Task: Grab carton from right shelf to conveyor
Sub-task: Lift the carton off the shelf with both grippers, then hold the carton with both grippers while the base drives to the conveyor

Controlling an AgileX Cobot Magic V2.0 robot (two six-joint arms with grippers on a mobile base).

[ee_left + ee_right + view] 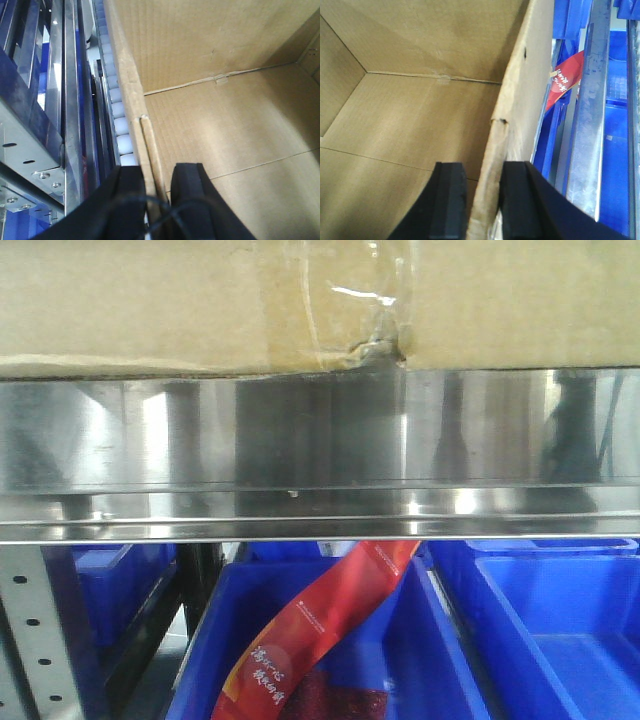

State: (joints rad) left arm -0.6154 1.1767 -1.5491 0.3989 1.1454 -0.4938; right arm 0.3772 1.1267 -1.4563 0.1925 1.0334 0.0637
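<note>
Carton: brown, tape-seamed, on right shelf above its steel rail. Left claw and right claw each clamp a wall. Red packet below carries white writing, unreadable.

Brown cardboard carton, open top, taped seam torn at lower edge, sits just above steel shelf rail. Left claw straddles one side wall, right claw the opposite wall.

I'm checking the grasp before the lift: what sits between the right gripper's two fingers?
The carton side wall. The right wrist view shows the right gripper straddling it, one finger inside the box, one outside.
</note>
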